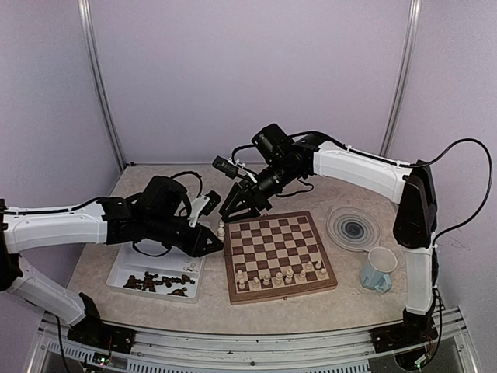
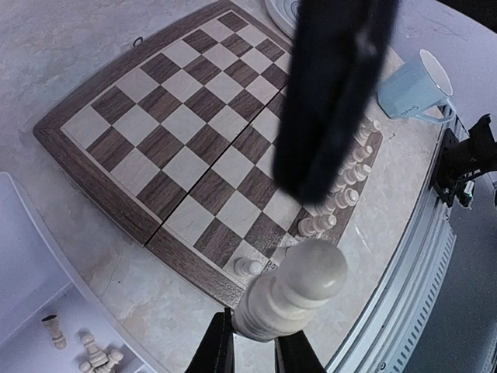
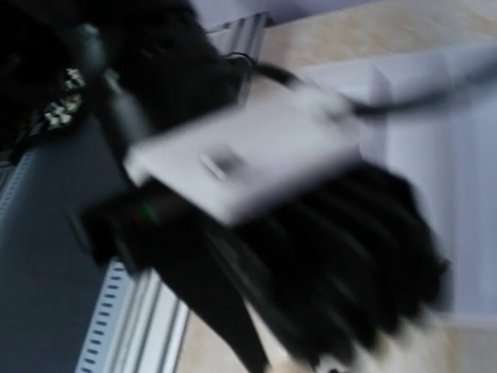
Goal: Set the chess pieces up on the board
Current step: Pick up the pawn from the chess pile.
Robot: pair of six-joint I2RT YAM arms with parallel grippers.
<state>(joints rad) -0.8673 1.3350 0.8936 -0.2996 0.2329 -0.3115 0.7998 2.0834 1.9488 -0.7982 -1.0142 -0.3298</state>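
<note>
Pale lilac wall panels close in the back and both sides, under soft, even light. 2 slim metal posts stand where the panels meet: the left post leans slightly outward toward the top, as does the right post. The desk has a beige marbled top. A ribbed aluminium rail runs along its near edge.

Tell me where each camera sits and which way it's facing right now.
Top external: above and behind the bases, looking down on the board; both arms show, left gripper and right gripper near its far-left corner.
Left wrist: beside the board's left edge, looking across toward the mug; its fingers pinch a cream piece.
Right wrist: motion-blurred, apparently facing the left arm; own fingers unclear.
Shared: top and left wrist both show board, piece, mug.
</note>
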